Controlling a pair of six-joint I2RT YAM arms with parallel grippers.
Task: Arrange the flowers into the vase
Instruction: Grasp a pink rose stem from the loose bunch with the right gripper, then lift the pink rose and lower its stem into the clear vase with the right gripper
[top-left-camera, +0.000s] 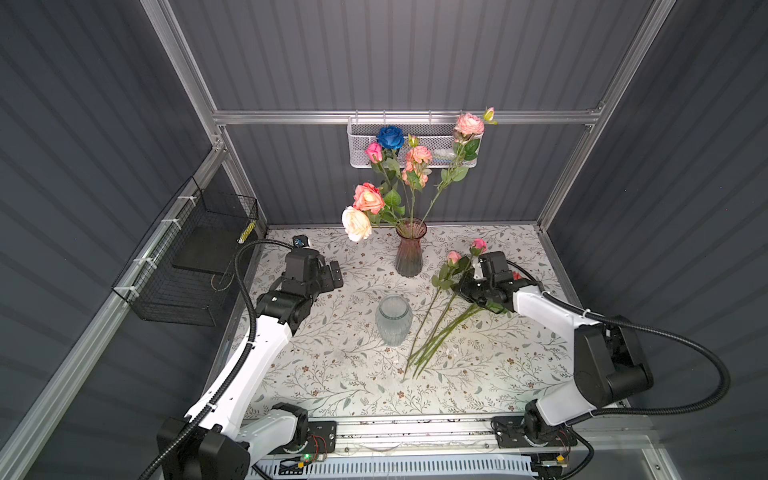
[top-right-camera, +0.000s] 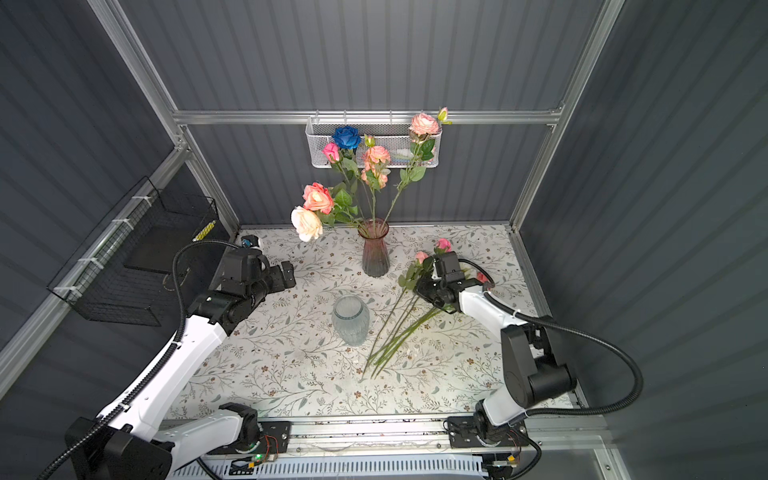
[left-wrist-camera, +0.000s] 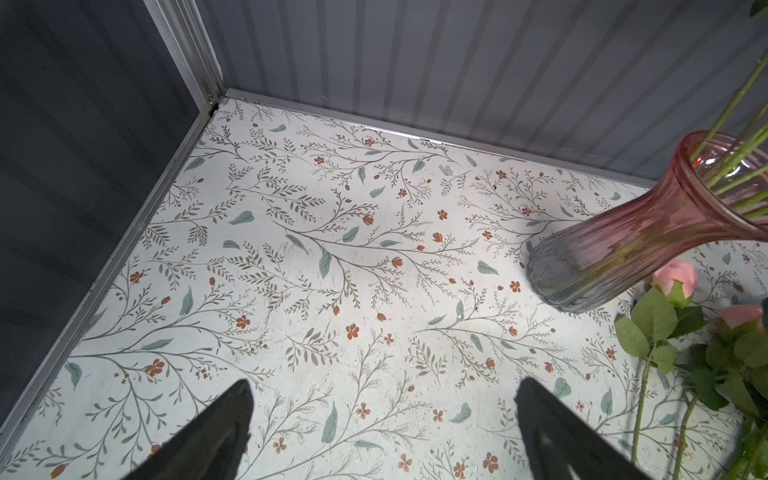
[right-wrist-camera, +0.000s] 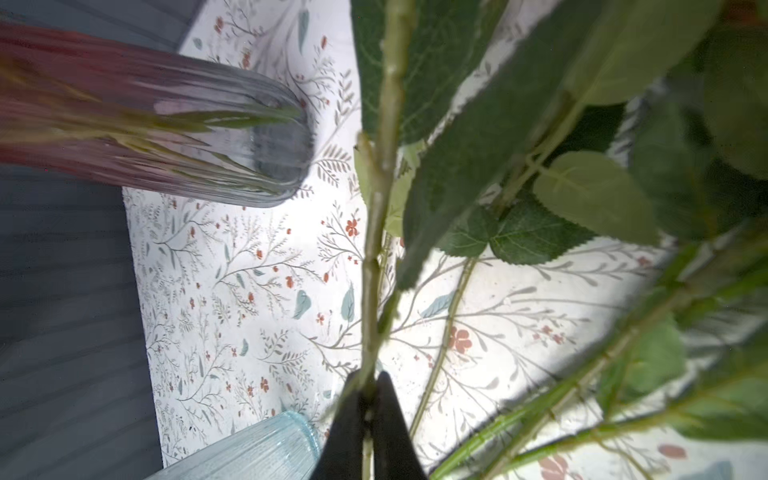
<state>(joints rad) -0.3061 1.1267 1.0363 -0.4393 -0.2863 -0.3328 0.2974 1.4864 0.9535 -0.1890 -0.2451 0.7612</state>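
Note:
A pink glass vase (top-left-camera: 410, 249) (top-right-camera: 375, 251) stands at the back middle of the table and holds several flowers, among them a blue rose (top-left-camera: 390, 137). In front of it stands a clear bluish vase (top-left-camera: 393, 320) with nothing in it. Several loose flowers (top-left-camera: 454, 257) lie fanned out to its right. My right gripper (right-wrist-camera: 368, 380) (top-left-camera: 461, 286) is shut on one green flower stem (right-wrist-camera: 376, 232) among their leaves. My left gripper (left-wrist-camera: 382, 395) (top-left-camera: 336, 273) hovers open to the left of the pink vase (left-wrist-camera: 623, 245), holding nothing.
A white mesh basket (top-left-camera: 415, 160) hangs on the back rail behind the bouquet. A black wire basket (top-left-camera: 195, 266) is fixed to the left wall. Grey ribbed walls close in the table on three sides.

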